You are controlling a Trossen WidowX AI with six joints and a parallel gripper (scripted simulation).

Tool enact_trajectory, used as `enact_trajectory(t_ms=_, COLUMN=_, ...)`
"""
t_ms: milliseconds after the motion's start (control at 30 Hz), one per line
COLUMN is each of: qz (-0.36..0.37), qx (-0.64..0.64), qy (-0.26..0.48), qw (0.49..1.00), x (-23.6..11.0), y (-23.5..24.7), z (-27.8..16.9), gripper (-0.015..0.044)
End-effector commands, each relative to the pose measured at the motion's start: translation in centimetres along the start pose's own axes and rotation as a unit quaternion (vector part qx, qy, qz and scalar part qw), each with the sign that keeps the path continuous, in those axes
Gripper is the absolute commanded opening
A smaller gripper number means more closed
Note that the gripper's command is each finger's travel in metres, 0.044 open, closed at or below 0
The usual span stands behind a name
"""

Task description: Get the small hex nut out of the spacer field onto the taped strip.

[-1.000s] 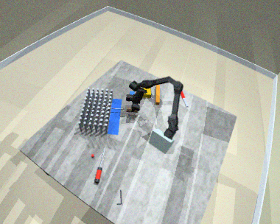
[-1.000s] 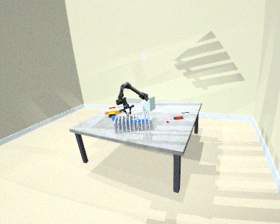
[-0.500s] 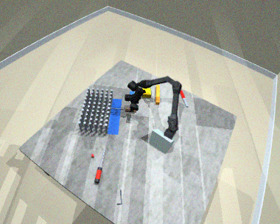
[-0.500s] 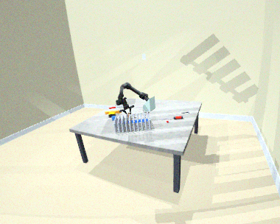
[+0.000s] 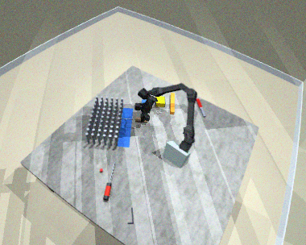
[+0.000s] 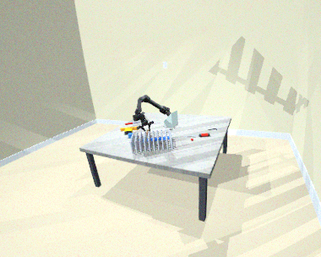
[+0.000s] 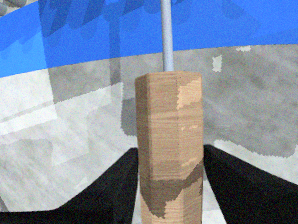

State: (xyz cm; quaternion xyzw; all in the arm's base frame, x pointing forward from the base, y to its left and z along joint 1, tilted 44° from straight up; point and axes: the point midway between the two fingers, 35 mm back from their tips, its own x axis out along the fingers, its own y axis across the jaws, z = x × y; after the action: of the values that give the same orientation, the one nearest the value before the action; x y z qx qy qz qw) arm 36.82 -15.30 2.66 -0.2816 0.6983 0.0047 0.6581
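Observation:
My gripper (image 5: 142, 121) (image 7: 170, 152) is shut on the wooden handle (image 7: 169, 115) of a tool. The tool's thin metal rod (image 7: 168, 35) points away from the hand, over the blue taped strip (image 5: 124, 138) (image 7: 100, 37), toward the spacers. The hand is just outside the strip, on the side away from the spacers. The metal spacers (image 5: 105, 121) (image 6: 148, 144) stand upright in a dense block beyond the strip. The rod's far end is out of the wrist view and too small to make out in the top and exterior views. I cannot make out the hex nut in any view.
A red-handled screwdriver (image 5: 107, 191) (image 6: 204, 135), a small red object (image 5: 101, 170) (image 6: 192, 139) and a hex key (image 5: 132, 215) lie to one side. A yellow block (image 5: 161, 101), an orange bar (image 5: 172, 104) and another red-handled tool (image 5: 199, 103) lie behind the hand. A pale block (image 5: 176, 154) (image 6: 171, 122) is at the arm's base.

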Motion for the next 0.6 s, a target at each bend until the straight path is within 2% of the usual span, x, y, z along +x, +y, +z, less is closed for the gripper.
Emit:
enact_trajectory(t_ms=0, qz=-0.001, qx=0.001, qy=0.0, qw=1.0, x=0.0, y=0.0, z=0.4, gripper=0.0)
enact_trajectory(t_ms=567, qz=-0.002, qx=0.001, qy=-0.001, qw=1.0, x=0.3, y=0.0, z=1.5, gripper=0.0)
